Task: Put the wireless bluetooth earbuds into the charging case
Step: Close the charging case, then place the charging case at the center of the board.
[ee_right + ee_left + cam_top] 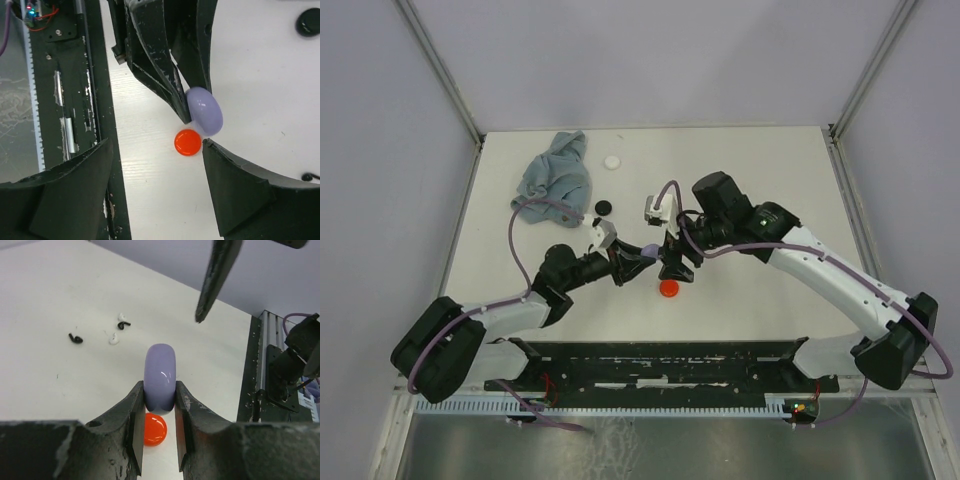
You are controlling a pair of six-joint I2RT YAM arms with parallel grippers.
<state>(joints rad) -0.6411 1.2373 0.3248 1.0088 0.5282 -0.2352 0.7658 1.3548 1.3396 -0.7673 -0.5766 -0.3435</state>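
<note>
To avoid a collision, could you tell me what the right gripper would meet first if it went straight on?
Most likely the lavender charging case held by the left gripper, apparently raised above the red disc; depth is unclear.

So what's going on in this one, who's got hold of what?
The left gripper is shut on a round lavender case, holding it on edge. The right gripper hangs open close above it, holding nothing. A red disc lies on the table right by the two grippers. Tiny black and white earbuds lie loose farther out on the table, not yet picked up.
</note>
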